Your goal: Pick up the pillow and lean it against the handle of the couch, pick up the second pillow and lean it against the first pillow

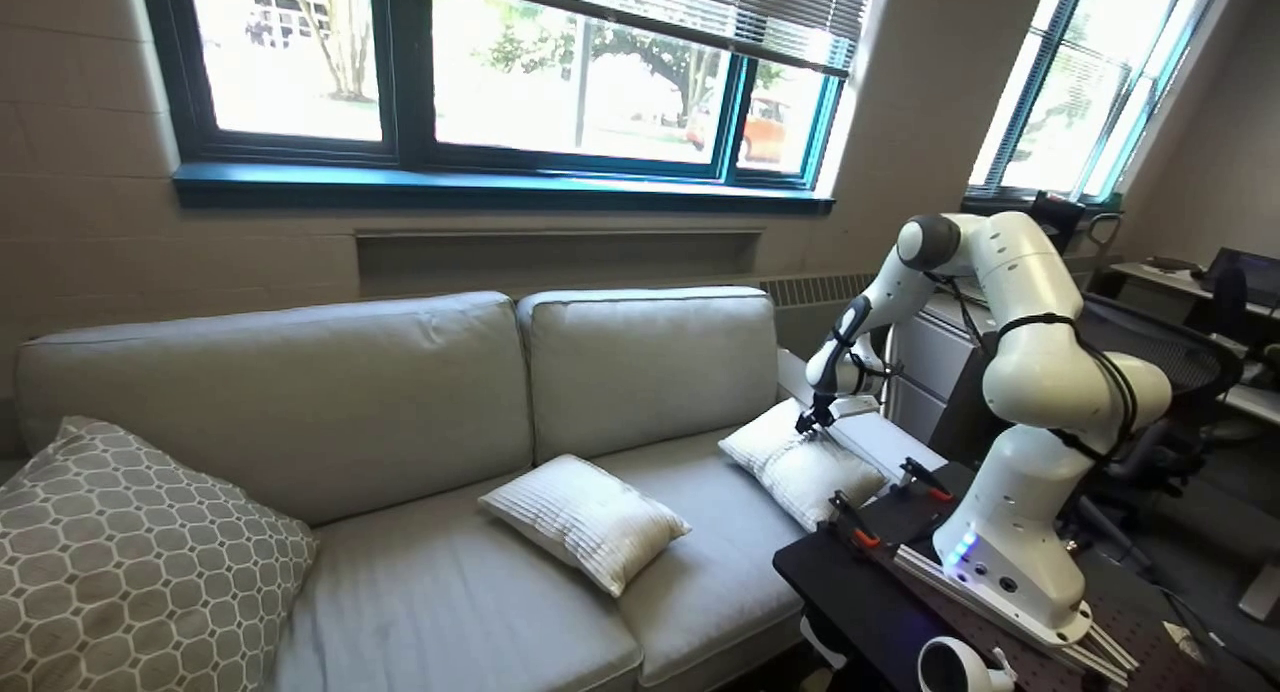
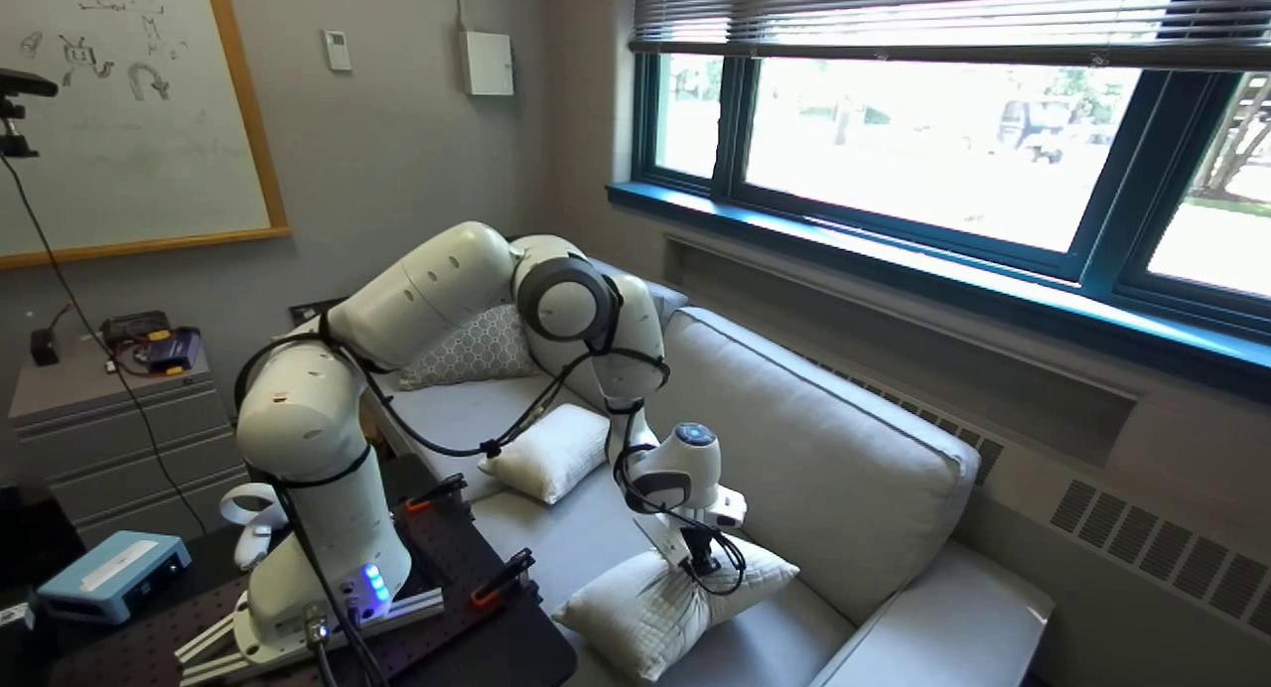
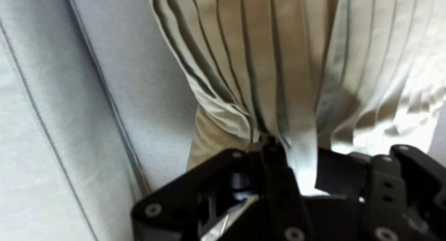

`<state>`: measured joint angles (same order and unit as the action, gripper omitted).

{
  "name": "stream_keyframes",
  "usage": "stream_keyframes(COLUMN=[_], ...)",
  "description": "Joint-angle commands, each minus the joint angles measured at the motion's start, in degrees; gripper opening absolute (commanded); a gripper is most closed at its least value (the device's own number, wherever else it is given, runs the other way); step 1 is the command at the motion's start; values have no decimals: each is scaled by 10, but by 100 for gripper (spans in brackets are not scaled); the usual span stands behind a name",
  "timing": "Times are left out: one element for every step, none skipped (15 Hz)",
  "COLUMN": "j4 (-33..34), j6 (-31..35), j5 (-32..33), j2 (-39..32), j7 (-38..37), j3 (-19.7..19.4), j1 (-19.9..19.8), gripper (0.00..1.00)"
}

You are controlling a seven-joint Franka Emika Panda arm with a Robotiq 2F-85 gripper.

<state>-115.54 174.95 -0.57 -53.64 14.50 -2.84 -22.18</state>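
Observation:
A white pleated pillow (image 1: 815,472) is on the couch seat near the armrest, the couch's handle (image 2: 958,613). It also shows in an exterior view (image 2: 645,608) and fills much of the wrist view (image 3: 278,60). My gripper (image 1: 815,419) points down onto it; in the wrist view the gripper (image 3: 301,161) has bunched cloth pinched between its fingers, and the pleats run together there. In an exterior view the pillow is creased beneath the gripper (image 2: 701,566). A second white pillow (image 1: 590,520) lies flat mid-seat, also visible in an exterior view (image 2: 556,454).
A large grey patterned pillow (image 1: 150,562) rests at the couch's far end. The couch backrest (image 1: 650,372) rises behind the seat. The black robot table (image 2: 496,608) with clamps (image 2: 503,578) stands along the couch's front. A window sill (image 1: 500,190) is above the backrest.

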Motion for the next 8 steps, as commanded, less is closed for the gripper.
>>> stream_keyframes(j4=[-130, -149, -169, -181, -193, -199, -197, -197], j6=[54, 62, 68, 76, 79, 79, 73, 69], j5=[18, 22, 26, 30, 36, 41, 48, 55], j2=[123, 146, 170, 189, 209, 225, 238, 252], j7=[-6, -2, -1, -4, -2, -3, -1, 2], j3=[-16, -18, -24, -43, -61, -90, -121, -152], j1=[-10, -21, -27, -26, -26, -19, -14, -9], gripper=[5, 5, 5, 5, 5, 5, 5, 6])
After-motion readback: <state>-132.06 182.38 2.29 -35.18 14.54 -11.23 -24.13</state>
